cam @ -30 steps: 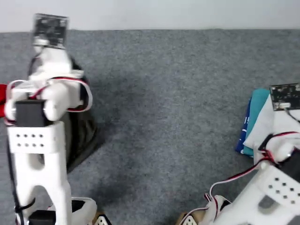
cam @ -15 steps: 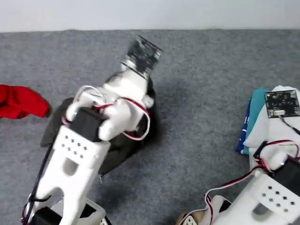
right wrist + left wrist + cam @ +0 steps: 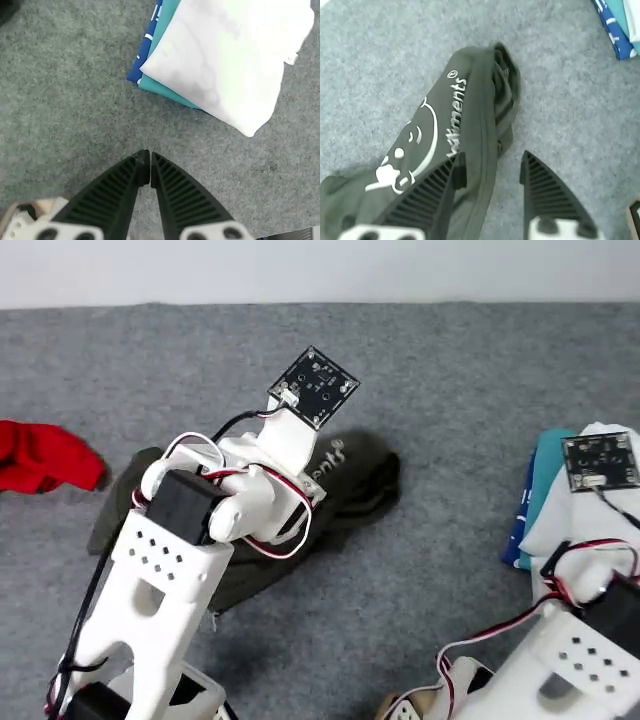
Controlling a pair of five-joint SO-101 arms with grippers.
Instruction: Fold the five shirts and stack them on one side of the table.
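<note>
Working surface: grey felt table point(image 3: 480, 370); it looks grippy, so I judge cloth will drag and bunch on it rather than slide

Stack: three folded shirts, white point(image 3: 235, 55) over teal point(image 3: 167, 30) over blue point(image 3: 145, 55), edges stepped; this is my landmark and the finishing place

Dark green shirt point(image 3: 470, 110): well apart from the stack, lying crumpled in a long ridge with its white print facing up and its narrow end pointing toward the stack

Red shirt point(image 3: 40, 455): farthest from the stack of everything, in a heap, untouched

Left gripper point(image 3: 492, 160): over the green shirt's end nearer the stack, jaws spread, one finger above the cloth and the other above bare felt, clamped on nothing that I can see

Right gripper point(image 3: 150, 160): just beside the stack, over bare felt, jaws pressed together and empty

Step in hand: by my reading, laying the green shirt out flat before any fold; three of five look done

Doing it well: I would pinch one layer at a hem or shoulder, not the whole ridge, lift enough to clear the felt, then draw it away from the stack so the ridge opens

Second arm: I would bring the right gripper across from the stack to pin the near end, giving the left something to pull against

Risk: grabbing doubled cloth would only shift the lump
</note>
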